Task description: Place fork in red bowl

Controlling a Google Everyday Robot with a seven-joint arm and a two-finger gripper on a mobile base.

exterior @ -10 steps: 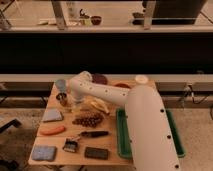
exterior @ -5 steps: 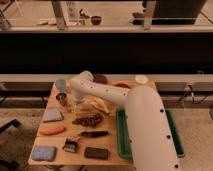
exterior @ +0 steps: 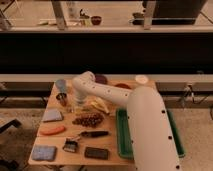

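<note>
My white arm reaches from the lower right across the table to its far left part. There it bends down at a rounded joint [exterior: 83, 81]. The gripper [exterior: 73, 104] hangs below that joint, just above the tabletop, between a metal cup [exterior: 62, 98] and a banana [exterior: 100, 105]. I cannot make out the fork; it is hidden around the gripper. The red bowl [exterior: 123, 86] sits at the back of the table, right of the gripper, partly covered by my arm.
A purple bowl [exterior: 101, 79] and a white cup [exterior: 142, 79] stand at the back. Grapes [exterior: 89, 120], a black-handled utensil [exterior: 93, 134], a brush [exterior: 70, 146], a blue sponge [exterior: 44, 152] and an orange item [exterior: 52, 130] lie in front. A green tray [exterior: 173, 142] is at the right.
</note>
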